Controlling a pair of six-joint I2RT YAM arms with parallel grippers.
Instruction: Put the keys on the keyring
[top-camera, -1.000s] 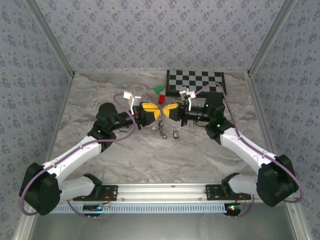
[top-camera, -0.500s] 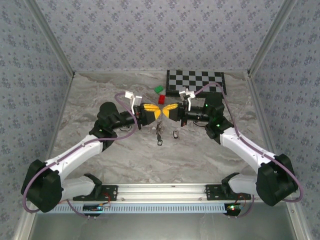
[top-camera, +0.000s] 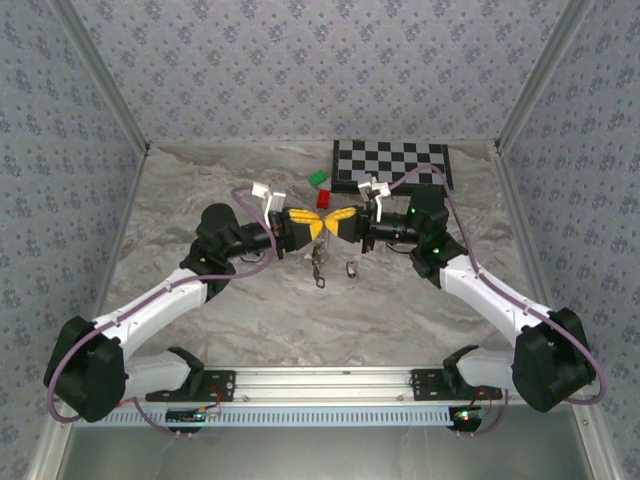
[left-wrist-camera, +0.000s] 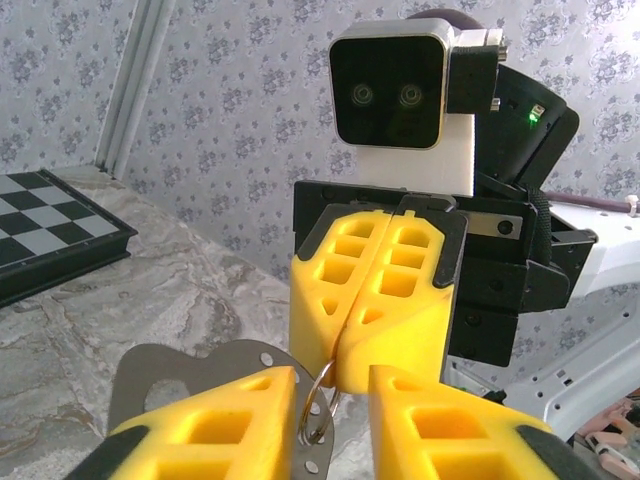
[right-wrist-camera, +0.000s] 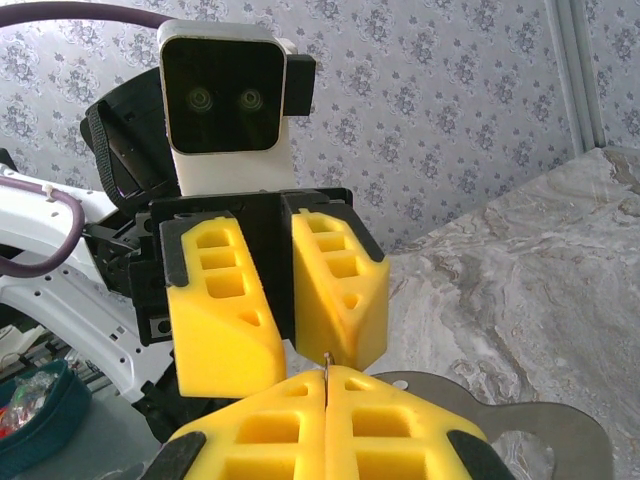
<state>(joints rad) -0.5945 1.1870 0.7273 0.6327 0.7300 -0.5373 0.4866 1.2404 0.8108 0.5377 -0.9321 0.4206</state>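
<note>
Up above the middle of the desk (top-camera: 250, 310), the two arms meet tip to tip, the left fingers (left-wrist-camera: 215, 420) pointing right and the right fingers (right-wrist-camera: 270, 425) pointing left. The right fingers are pressed flat together and pinch the keyring (left-wrist-camera: 318, 408) at their very tip; in the right wrist view a thin sliver of its wire sticks up from the seam between the yellow pads. The left fingers stand a little apart, with a clear gap between the pads, and the free part of the keyring hangs in that gap, close against one pad; whether it touches that pad I cannot tell. In the top view a small dark bunch of keys (top-camera: 319, 270) shows just near of the meeting fingertips, but whether it dangles from the ring or lies on the desk I cannot tell. A lone key (top-camera: 352, 268) lies on the marbled surface just right of the bunch. Farther back sit a red block (top-camera: 323, 198) and a green block (top-camera: 318, 179), with a chessboard (top-camera: 392, 160) just to their right.
</note>
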